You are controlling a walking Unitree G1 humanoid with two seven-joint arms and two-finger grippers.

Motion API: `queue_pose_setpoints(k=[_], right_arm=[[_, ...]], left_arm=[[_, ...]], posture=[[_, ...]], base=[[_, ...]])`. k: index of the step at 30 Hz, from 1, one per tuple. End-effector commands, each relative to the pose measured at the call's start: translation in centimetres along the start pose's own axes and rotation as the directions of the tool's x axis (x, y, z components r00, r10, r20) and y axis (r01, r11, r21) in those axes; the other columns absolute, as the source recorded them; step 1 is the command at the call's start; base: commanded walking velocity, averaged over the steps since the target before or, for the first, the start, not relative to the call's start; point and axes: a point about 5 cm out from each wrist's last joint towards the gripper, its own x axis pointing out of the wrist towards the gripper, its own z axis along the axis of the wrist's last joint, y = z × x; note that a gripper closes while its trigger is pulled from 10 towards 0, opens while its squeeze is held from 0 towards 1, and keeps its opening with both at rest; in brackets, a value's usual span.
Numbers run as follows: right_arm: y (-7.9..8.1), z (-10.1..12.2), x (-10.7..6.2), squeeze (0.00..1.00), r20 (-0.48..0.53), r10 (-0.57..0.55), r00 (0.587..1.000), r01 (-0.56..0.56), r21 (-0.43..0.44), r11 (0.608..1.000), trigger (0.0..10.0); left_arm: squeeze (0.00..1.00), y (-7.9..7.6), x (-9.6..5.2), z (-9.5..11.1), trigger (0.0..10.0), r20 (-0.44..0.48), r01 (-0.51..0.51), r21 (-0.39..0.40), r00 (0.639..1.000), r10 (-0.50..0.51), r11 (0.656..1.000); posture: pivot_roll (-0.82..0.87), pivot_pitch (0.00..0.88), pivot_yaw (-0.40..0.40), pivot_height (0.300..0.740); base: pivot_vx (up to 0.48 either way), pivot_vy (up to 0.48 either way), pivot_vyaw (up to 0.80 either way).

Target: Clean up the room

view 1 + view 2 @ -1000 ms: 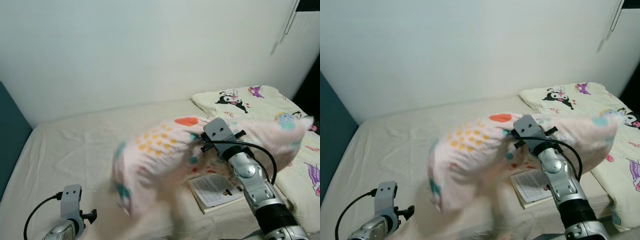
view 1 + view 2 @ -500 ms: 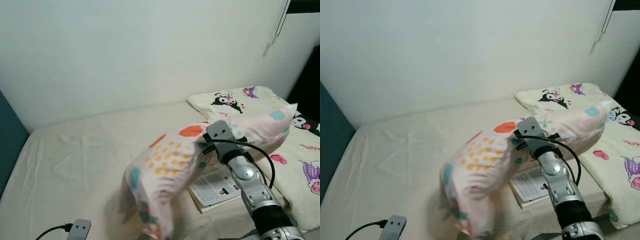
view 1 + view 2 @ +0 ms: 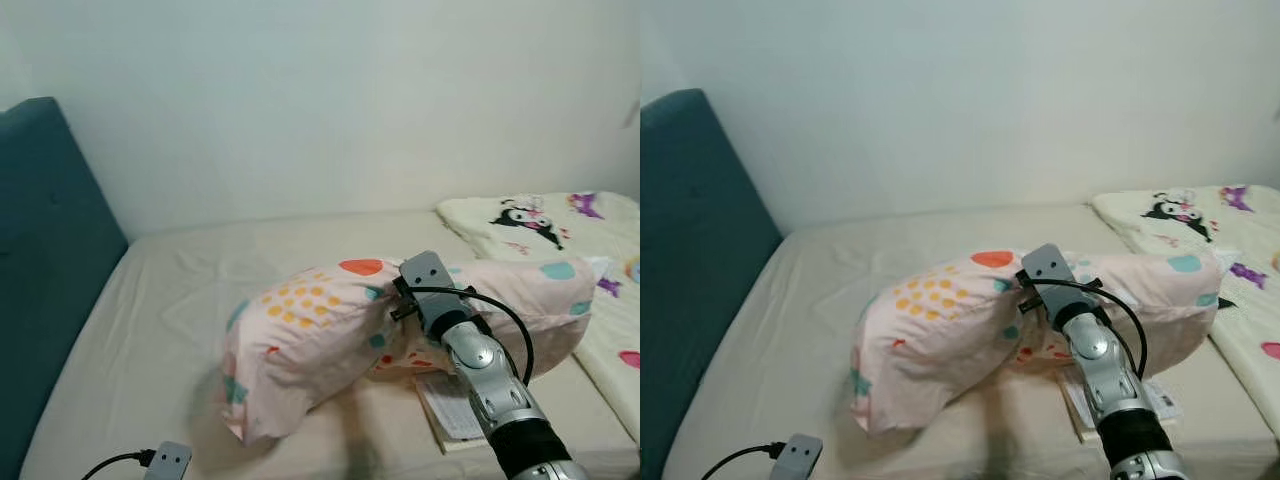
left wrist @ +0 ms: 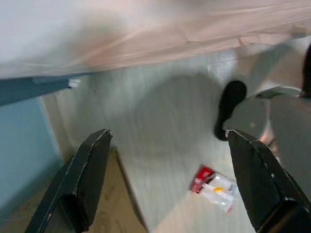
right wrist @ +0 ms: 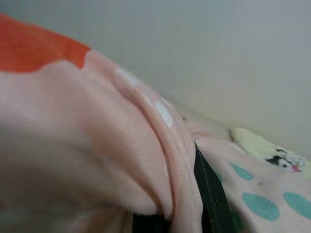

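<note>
From the head cameras I see my right end effector [image 3: 392,303] buried in the top of a pink pillow [image 3: 320,330] with orange dots, teal spots and a red patch. Its fingers [image 5: 210,194] are pinched on a fold of the pillow's fabric, which the right wrist view shows bunched tight against one black finger. The pillow hangs across the middle of the bed [image 3: 180,300], its left end sagging down to the cream sheet and its right end reaching toward the patterned blanket [image 3: 540,215] that lies along the bed's right side. Under the pillow's right half, just beside my right arm, a booklet [image 3: 455,410] lies flat on the sheet, partly hidden by the arm.

A teal headboard [image 3: 45,270] stands at the bed's left end, against the pale wall.

My left end effector [image 4: 170,184] hangs low beside the bed, fingers spread wide with nothing between them. Its wrist view looks down at a pale floor [image 4: 160,121], where a small wrapper [image 4: 214,187] with a red end lies, and a dark shoe-like shape [image 4: 228,104] sits farther off; I cannot tell what that is.
</note>
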Motion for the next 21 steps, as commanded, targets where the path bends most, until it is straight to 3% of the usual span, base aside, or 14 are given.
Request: queue_pose_setpoints(k=[1, 6, 13, 21], right_arm=[[0.20, 1.55, 0.22, 0.00, 0.070, -0.001, 0.998, -0.001, 0.019, 1.000, 10.0], [1.12, 1.86, 0.23, 0.00, 0.089, 0.024, 0.996, -0.027, 0.032, 0.999, 10.0], [0.99, 2.19, 0.31, 0.00, 0.105, 0.016, 0.994, -0.019, 0.029, 0.999, 10.0], [0.66, 2.40, 0.40, 0.00, 0.114, 0.007, 0.993, -0.010, 0.024, 1.000, 10.0]], left_arm=[[0.00, -0.07, -0.02, -0.31, 10.0, -0.001, 0.008, -0.030, 1.000, -0.008, 1.000], [0.00, -0.18, 0.01, -0.28, 10.0, -0.005, 0.010, -0.095, 1.000, -0.011, 0.995], [0.00, -0.34, 0.03, -0.29, 10.0, -0.006, 0.010, -0.132, 1.000, -0.010, 0.991], [0.00, -0.08, 0.01, -0.39, 10.0, -0.014, -0.017, -0.157, 1.000, 0.015, 0.988]], posture=[[-0.02, 0.000, 0.005, 0.740], [-0.01, 0.000, 0.003, 0.740], [-0.01, 0.000, 0.002, 0.740], [-0.01, 0.000, 0.003, 0.740]], base=[[0.000, 0.000, 0.79], [0.000, 0.000, 0.79], [0.000, 0.000, 0.79], [0.000, -0.415, 0.79]])
